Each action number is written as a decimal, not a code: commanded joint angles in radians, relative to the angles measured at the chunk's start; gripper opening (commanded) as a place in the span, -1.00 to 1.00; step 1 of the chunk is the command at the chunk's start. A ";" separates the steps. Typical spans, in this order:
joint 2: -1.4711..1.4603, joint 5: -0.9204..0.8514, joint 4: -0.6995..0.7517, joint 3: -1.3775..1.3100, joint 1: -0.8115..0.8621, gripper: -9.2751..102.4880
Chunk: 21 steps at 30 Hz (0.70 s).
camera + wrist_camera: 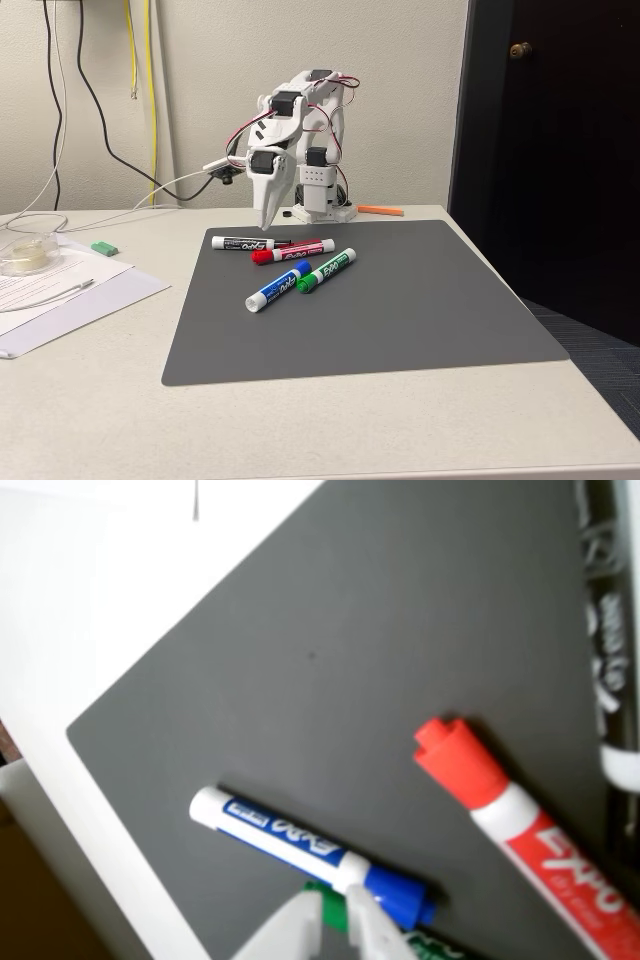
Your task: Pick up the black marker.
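Poised with fingers point(266, 222) drawn nearly together and empty high above the cap ends of the blue and green markers, at ten o'clock on the grey mat point(420, 310), apparently lining up a descent.

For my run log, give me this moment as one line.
gripper: above blue and green markers, looks shut, holding nothing | red, blue, green markers: on mat | pick: not started
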 commanded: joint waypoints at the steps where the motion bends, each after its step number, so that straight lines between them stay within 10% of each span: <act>1: 0.058 -0.061 0.034 -0.012 0.029 -0.84; 21: 0.071 -0.373 0.043 0.066 0.336 -0.83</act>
